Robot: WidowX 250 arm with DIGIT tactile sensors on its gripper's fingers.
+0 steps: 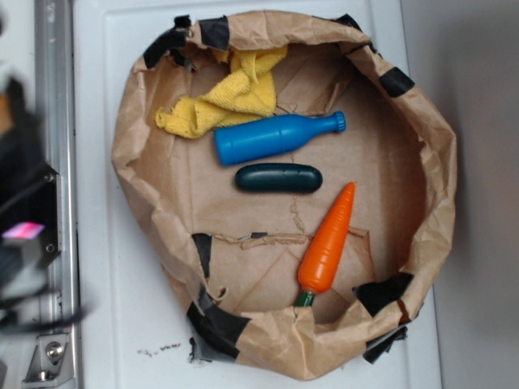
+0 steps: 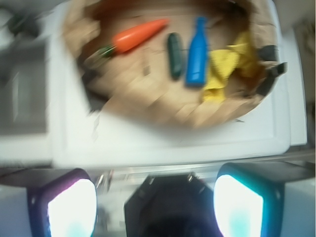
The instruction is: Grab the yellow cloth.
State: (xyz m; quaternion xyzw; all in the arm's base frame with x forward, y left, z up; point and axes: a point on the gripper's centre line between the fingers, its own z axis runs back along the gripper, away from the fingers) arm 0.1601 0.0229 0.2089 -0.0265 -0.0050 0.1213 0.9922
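Observation:
The yellow cloth [image 1: 229,96] lies crumpled at the upper left inside the brown paper nest [image 1: 426,186], just above the blue bottle [image 1: 276,138]. In the blurred wrist view the yellow cloth [image 2: 228,66] shows at the upper right, right of the blue bottle [image 2: 197,52]. My gripper [image 2: 155,207] is open with nothing between its two lit pads [image 2: 71,210]. It hangs far from the cloth, outside the nest beyond the metal rail. In the exterior view the arm is only a dark blur at the left edge.
Inside the nest also lie a dark green cucumber [image 1: 278,178] and an orange carrot [image 1: 327,241]. The paper walls stand raised all round, patched with black tape [image 1: 217,326]. A metal rail [image 1: 57,121] runs down the left side.

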